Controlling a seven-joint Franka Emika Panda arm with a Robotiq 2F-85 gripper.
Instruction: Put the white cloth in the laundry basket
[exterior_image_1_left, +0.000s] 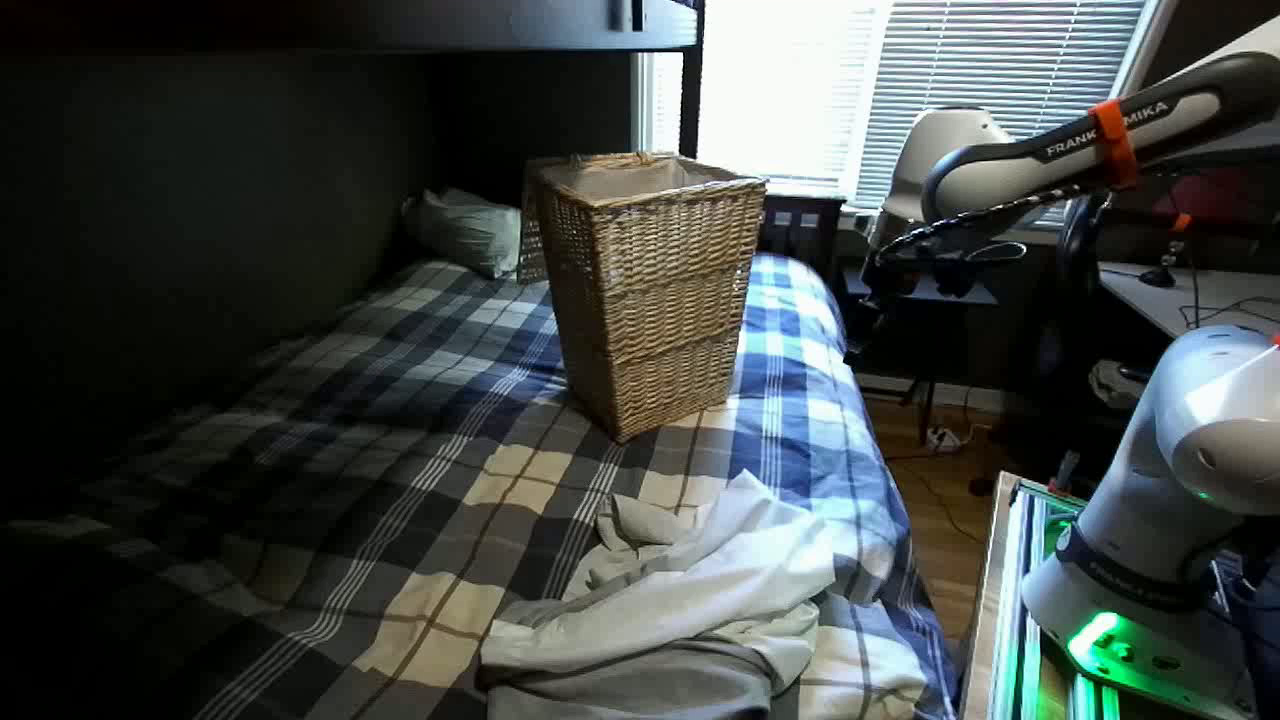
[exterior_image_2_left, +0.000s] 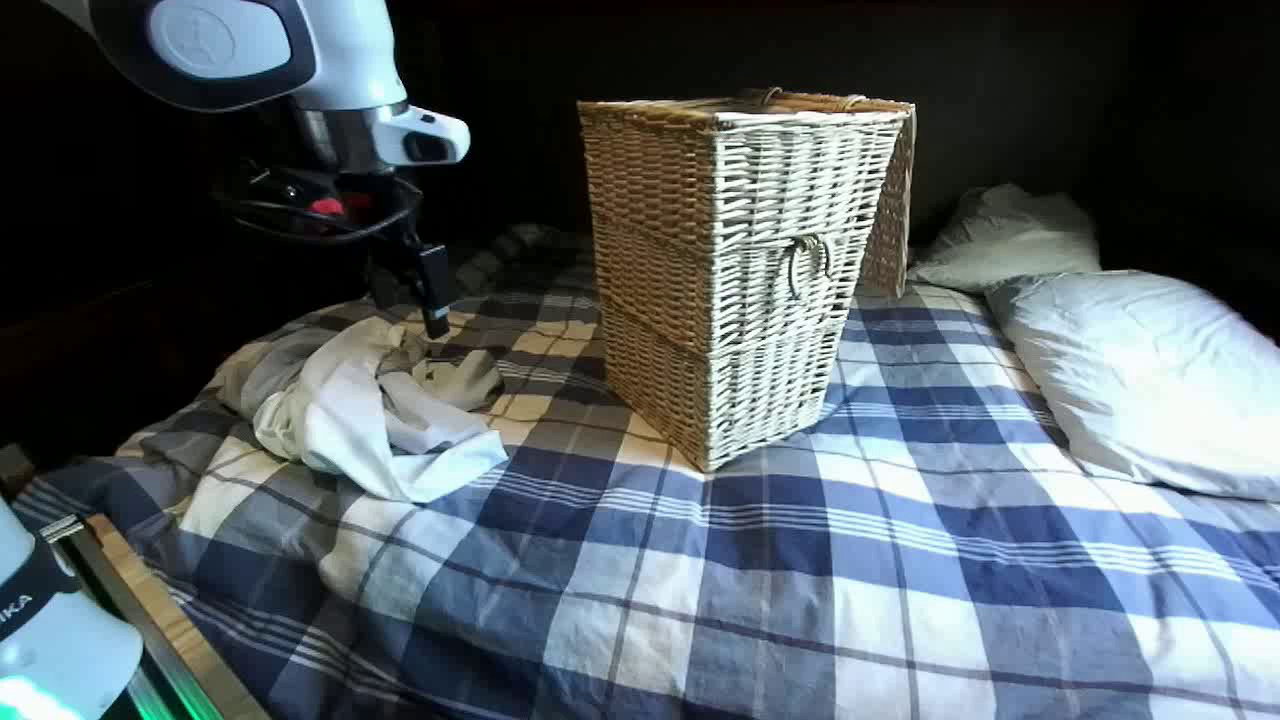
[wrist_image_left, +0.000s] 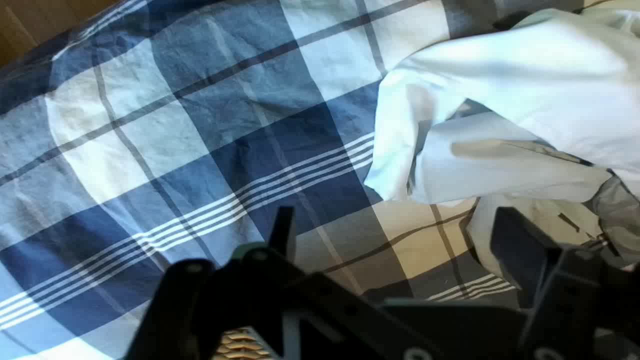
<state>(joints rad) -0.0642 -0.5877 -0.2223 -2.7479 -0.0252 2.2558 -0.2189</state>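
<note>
The white cloth (exterior_image_2_left: 345, 420) lies in a crumpled heap on the plaid-covered bed (exterior_image_2_left: 760, 560), toward the corner closest to the robot's base (exterior_image_1_left: 1150, 600), so as I see it the main job is all ahead. Nothing has hold of it: the claw (wrist_image_left: 396, 222) hangs above the bed, apart from the cloth, its fingers (wrist_image_left: 522, 242) spread wide and empty. In the wrist view the gap at their tips takes in mostly bare plaid and little cloth, so I'd want it shifted further over the heap before it pinches. The wicker laundry basket (exterior_image_1_left: 665, 300) stands upright farther along the robot-side edge and set in from it, not touching the cloth. Its lid (exterior_image_2_left: 892, 230) hangs down outside, so one part looks done: the way in is uncovered; how full it is below I can't tell. What's left, to my mind, is to grip, lift, carry over the top and let go. Past the basket, toward the far end edge, rest two pillows (exterior_image_2_left: 1150, 380).
</note>
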